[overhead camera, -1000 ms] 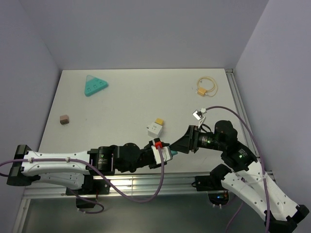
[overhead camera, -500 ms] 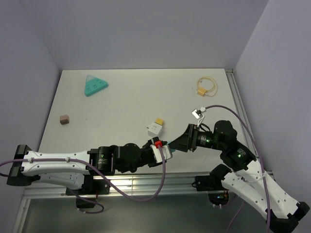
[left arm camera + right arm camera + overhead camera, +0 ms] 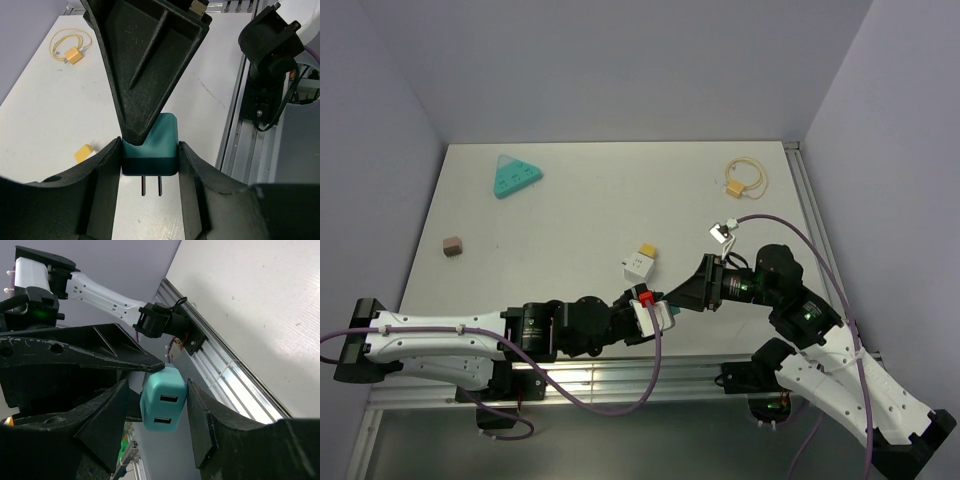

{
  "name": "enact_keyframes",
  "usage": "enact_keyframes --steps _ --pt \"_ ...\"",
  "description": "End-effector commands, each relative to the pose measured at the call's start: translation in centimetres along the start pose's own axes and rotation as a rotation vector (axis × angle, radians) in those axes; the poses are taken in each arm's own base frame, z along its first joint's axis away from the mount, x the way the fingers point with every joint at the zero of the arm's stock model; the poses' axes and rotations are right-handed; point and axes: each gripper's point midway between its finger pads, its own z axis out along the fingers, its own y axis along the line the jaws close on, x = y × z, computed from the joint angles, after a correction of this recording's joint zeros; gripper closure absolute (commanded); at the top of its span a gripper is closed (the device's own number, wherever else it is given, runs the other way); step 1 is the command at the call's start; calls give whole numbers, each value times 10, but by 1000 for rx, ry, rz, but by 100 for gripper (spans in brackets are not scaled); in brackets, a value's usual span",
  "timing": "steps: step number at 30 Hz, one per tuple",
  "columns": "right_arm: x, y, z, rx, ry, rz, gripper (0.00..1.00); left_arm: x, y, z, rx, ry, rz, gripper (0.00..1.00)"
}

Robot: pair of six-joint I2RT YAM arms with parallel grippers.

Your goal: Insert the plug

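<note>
The teal plug (image 3: 666,316) hangs above the table's near edge, my left gripper (image 3: 658,318) shut on its two sides. In the left wrist view the plug (image 3: 159,137) points its two metal prongs back toward that camera. My right gripper (image 3: 674,303) comes from the right and straddles the plug's other end. In the right wrist view the plug (image 3: 161,401) shows two USB slots between the right gripper's (image 3: 158,386) jaws. One finger touches it and the other stands a narrow gap off. A teal triangular socket block (image 3: 516,177) lies at the far left.
A white adapter with a yellow top (image 3: 640,262) lies just beyond the grippers. Other items are a coiled yellow cable (image 3: 745,178) at the far right and a small brown block (image 3: 451,245) at the left. A metal rail (image 3: 620,375) runs along the near edge.
My right gripper has moved left over the plug's end and its jaws have narrowed around it. The left gripper has kept its grip and place.
</note>
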Motion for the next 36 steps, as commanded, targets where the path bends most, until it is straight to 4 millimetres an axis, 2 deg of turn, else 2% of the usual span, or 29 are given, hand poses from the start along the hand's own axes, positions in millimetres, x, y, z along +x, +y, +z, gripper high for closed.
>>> enact_keyframes --steps 1,8,11,14,15,17,20,23,26,31,32,33,36 --pt "-1 17 -2 -65 15 -54 43 -20 4 -4 -15 -69 -10 100" --pt "3 20 3 -101 42 -47 50 -17 3 -3 -9 -63 -9 100" --pt "5 21 4 -103 55 -56 57 -15 1 -2 -4 -61 -12 99" --pt "5 21 5 -111 64 -58 71 -15 -1 -1 2 -64 -11 100" --pt "7 22 6 -116 74 -58 84 -16 0 -1 2 -70 -12 100" --pt "7 22 6 -115 82 -70 100 -15 -1 -1 3 -74 -21 100" --pt "7 19 6 -92 82 -101 100 -16 -1 0 -1 -92 -39 89" --pt "1 12 7 -55 46 -124 100 -12 -4 3 16 -90 -90 73" --pt "-4 3 12 -16 31 -128 100 -5 4 7 19 -85 -154 48" --pt "-14 -11 16 77 10 -154 100 -7 13 10 31 -98 -254 38" --pt "-18 -16 18 108 1 -153 100 -8 13 9 33 -101 -258 31" --pt "-22 -19 18 127 -13 -159 100 -10 14 9 34 -106 -264 1" --pt "-29 -35 20 214 -37 -155 100 -13 16 11 19 -113 -294 0"
